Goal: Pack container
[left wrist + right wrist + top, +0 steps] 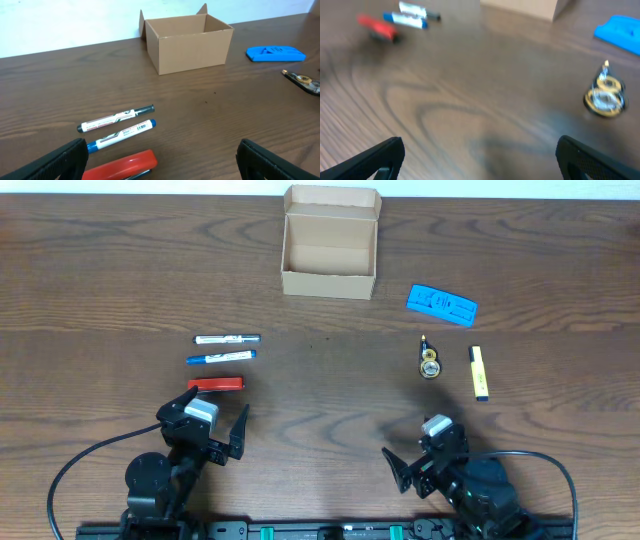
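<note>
The tan cardboard container (329, 244) stands open at the back centre of the table; it also shows in the left wrist view (189, 41). A black-capped marker (227, 339), a blue marker (220, 358) and a red stapler (216, 384) lie at the left. A blue flat piece (441, 304), a small gold-and-black tape dispenser (429, 361) and a yellow highlighter (479, 372) lie at the right. My left gripper (212, 416) is open and empty, just in front of the stapler (121, 165). My right gripper (418, 454) is open and empty, near the front edge.
The wood table (330, 400) stretches bare between the two groups of objects. Black cables arc from both grippers out to the sides and down to the front edge.
</note>
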Robot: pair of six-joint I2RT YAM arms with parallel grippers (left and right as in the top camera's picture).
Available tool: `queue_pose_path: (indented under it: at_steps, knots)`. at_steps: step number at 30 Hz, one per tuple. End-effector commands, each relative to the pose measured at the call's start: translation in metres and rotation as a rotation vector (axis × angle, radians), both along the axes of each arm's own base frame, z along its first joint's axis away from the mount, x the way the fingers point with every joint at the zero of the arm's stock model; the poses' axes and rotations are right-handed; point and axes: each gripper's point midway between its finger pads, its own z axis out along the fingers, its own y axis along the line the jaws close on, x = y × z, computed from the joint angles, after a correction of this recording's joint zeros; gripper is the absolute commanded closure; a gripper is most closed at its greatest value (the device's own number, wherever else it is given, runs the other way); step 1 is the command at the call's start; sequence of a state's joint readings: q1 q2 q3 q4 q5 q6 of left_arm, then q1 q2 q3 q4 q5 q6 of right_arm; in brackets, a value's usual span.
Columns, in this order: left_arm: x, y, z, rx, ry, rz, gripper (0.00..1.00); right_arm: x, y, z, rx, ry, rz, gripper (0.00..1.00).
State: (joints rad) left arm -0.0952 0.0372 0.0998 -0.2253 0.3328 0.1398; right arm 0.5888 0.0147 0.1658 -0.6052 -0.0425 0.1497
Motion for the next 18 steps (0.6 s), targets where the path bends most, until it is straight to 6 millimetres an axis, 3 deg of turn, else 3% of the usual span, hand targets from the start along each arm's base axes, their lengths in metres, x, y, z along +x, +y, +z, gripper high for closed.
queue_pose_path:
  at_steps: [1, 3, 6, 9, 13, 18]
  knots:
    - [0.0, 0.002, -0.012, 0.022, 0.014, 0.002, 0.05, 0.002, 0.007, 0.012, 0.207, 0.084, -0.07, 0.01]
    - [0.0, 0.002, -0.012, 0.022, 0.014, 0.002, 0.05, 0.005, 0.01, 0.022, 0.353, 0.141, -0.129, 0.01]
    - [0.0, 0.002, -0.012, 0.022, 0.014, 0.002, 0.04, 0.005, 0.008, 0.019, 0.497, 0.263, -0.219, 0.01]
    - [0.0, 0.002, -0.012, 0.022, 0.014, 0.002, 0.05, 0.015, -0.001, 0.028, 0.599, 0.262, -0.321, 0.01]
    - [0.0, 0.002, -0.012, 0.022, 0.014, 0.002, 0.05, 0.023, 0.007, 0.065, 0.64, 0.113, -0.234, 0.01]
    - [0.0, 0.002, -0.012, 0.022, 0.014, 0.002, 0.05, 0.034, 0.012, 0.08, 0.628, 0.078, -0.23, 0.01]
